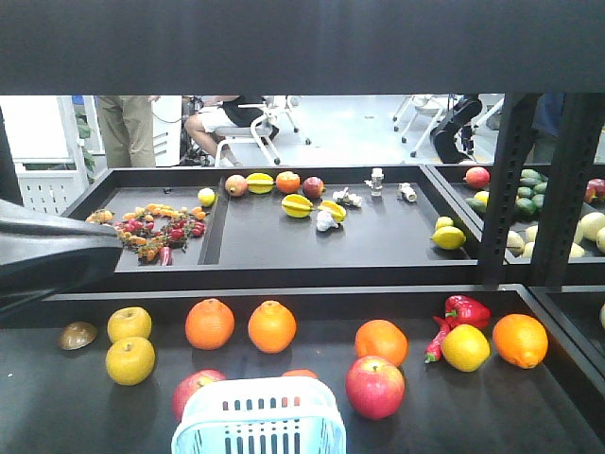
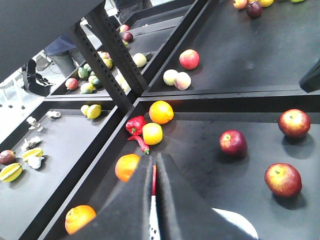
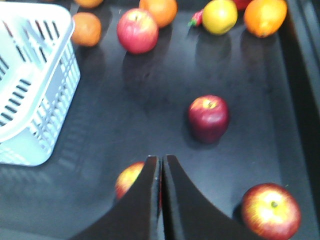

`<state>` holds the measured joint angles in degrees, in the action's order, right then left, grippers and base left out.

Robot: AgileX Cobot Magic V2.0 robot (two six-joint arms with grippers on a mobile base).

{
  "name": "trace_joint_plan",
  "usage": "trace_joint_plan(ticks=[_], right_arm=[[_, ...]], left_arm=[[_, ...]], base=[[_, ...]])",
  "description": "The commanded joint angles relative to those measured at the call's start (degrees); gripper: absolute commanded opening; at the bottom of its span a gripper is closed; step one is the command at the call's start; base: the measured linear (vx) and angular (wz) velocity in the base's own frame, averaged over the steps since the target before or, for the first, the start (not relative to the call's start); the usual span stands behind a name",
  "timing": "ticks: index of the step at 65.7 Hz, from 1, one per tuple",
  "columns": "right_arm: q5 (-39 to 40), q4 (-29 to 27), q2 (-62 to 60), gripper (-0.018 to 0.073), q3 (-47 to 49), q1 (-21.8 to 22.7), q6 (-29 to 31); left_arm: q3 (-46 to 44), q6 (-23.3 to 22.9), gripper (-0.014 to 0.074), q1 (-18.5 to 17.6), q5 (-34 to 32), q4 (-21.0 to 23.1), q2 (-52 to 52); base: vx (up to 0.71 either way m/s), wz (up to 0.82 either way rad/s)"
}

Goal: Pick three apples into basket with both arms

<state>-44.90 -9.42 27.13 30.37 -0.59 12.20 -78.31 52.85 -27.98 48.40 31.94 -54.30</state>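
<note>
The pale blue basket [image 1: 260, 416] stands at the near edge of the front tray and is empty as far as the right wrist view [image 3: 30, 80] shows. A red apple [image 1: 374, 386] lies right of it and another [image 1: 194, 388] sits half hidden behind its left corner. My left gripper [image 2: 154, 160] is shut and empty, high above the tray, with three red apples to its right [image 2: 233, 143] [image 2: 283, 180] [image 2: 294, 123]. My right gripper [image 3: 161, 159] is shut and empty above an apple [image 3: 127, 179] that its fingers partly hide. A dark red apple [image 3: 208, 118] and a red-yellow one [image 3: 271, 210] lie nearby.
Oranges [image 1: 209, 323] [image 1: 271, 326] [image 1: 381, 341] [image 1: 519, 340], two yellow apples [image 1: 129, 342], a lemon [image 1: 465, 347] and a red pepper [image 1: 465, 310] lie behind the basket. A raised tray edge [image 1: 284, 293] separates the back trays of other fruit. A black post [image 1: 499, 189] stands at the right.
</note>
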Motion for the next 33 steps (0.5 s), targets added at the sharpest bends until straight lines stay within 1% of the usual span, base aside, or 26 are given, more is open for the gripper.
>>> trace_joint_plan(ticks=[1,14,21,33], right_arm=[[2.7,-2.1,0.7,-0.0004,2.0,0.2,0.6],[2.5,-2.1,0.7,-0.0004,2.0,0.2,0.6],[2.5,-1.2,0.7,-0.0004,2.0,0.2,0.6],[0.2,-0.9,0.7,-0.0004,2.0,0.2,0.6]], left_arm=[[-1.6,-0.5,-0.0008,-0.3,-3.4,1.8,0.4],[-1.6,-0.5,-0.0008,-0.3,-3.4,1.8,0.4],[-1.6,-0.5,-0.0008,-0.3,-3.4,1.8,0.4],[-1.6,-0.5,-0.0008,-0.3,-3.4,1.8,0.4]], base=[[0.0,0.0],[0.0,0.0],[0.0,0.0],[0.0,0.0]])
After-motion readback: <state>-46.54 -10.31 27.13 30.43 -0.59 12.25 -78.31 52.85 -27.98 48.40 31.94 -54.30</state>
